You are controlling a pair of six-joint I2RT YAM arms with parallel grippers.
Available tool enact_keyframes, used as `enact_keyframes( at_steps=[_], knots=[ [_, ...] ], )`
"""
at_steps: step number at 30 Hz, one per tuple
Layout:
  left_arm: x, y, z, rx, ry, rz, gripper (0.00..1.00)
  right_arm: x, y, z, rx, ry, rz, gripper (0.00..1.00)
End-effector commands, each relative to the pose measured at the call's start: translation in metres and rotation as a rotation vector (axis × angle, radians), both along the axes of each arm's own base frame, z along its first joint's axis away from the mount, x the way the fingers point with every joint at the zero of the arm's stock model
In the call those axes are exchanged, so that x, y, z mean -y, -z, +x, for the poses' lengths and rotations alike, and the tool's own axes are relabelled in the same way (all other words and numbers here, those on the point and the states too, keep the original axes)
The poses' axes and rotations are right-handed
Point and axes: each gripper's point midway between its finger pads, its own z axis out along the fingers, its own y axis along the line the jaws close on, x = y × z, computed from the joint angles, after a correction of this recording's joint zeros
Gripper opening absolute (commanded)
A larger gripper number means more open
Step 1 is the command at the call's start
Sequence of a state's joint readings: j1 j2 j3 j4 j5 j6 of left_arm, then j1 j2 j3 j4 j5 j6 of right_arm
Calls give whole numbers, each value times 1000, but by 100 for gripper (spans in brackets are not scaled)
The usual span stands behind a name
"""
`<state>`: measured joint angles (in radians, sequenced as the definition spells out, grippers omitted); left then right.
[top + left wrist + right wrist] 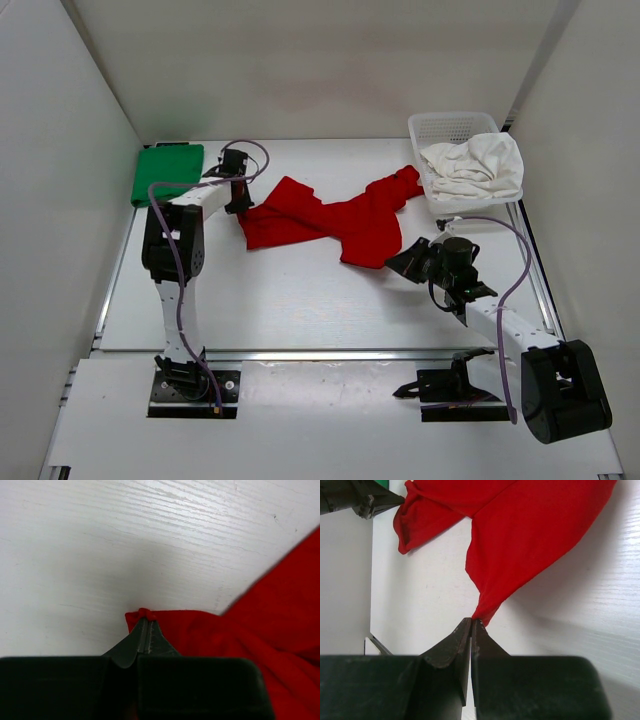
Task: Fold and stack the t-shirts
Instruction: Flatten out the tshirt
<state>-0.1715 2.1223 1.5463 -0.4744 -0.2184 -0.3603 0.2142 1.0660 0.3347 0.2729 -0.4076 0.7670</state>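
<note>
A white table is seen, and its painted wood grain is picked out in both wrist views. It is closed in by plain white walls: a back wall, a left panel and a right panel. Metal rails are run along both side edges. A white board is laid across the near edge. Everything is evenly, softly lit, and only faint shadows are thrown.

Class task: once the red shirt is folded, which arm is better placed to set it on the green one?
Likely left. The left gripper, pinching the red shirt, is beside the folded green shirt; the right gripper is far off.
</note>
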Motion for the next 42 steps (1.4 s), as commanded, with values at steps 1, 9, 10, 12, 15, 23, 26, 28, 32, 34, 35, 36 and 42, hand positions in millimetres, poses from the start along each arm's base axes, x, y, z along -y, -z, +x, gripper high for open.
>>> enact_keyframes(
  at_steps=[1, 9, 10, 12, 15, 23, 26, 28, 32, 34, 35, 36, 42],
  knots=[
    [-4, -31, 6, 67, -24, -4, 0, -4, -23, 11, 83, -6, 25, 0],
    [65, -205, 81, 394, 104, -249, 0, -12, -75, 33, 169, -10, 81, 0],
    [79, -242, 81, 481, 136, -309, 0, -10, -89, 36, 210, -5, 76, 0],
    [79, -283, 66, 566, 175, -433, 0, -11, -97, 34, 228, -5, 61, 0],
    [70, -333, 6, 651, 228, -491, 0, -7, -94, 23, 213, 6, 65, 0],
    [39, -190, -190, 619, 266, -396, 48, 9, -41, -21, 123, 34, -8, 0],
    [6, -165, -220, 609, 195, -311, 98, 7, -35, -27, 109, 27, -11, 0],
    [-3, -158, -226, 599, 155, -271, 99, 7, -32, -28, 105, 24, -14, 0],
    [2, -128, -225, 475, 111, -323, 93, 9, -32, -29, 103, 27, -22, 0],
    [3, -102, -229, 394, 77, -341, 76, 14, -31, -29, 105, 43, -38, 1],
    [6, -86, -235, 356, 58, -352, 69, 17, -27, -31, 96, 48, -50, 0],
    [6, -77, -235, 339, 25, -365, 69, 20, -28, -30, 106, 58, -54, 0],
    [27, -48, -211, 283, -2, -383, 62, 11, -18, -35, 90, 23, -38, 0]
  ],
)
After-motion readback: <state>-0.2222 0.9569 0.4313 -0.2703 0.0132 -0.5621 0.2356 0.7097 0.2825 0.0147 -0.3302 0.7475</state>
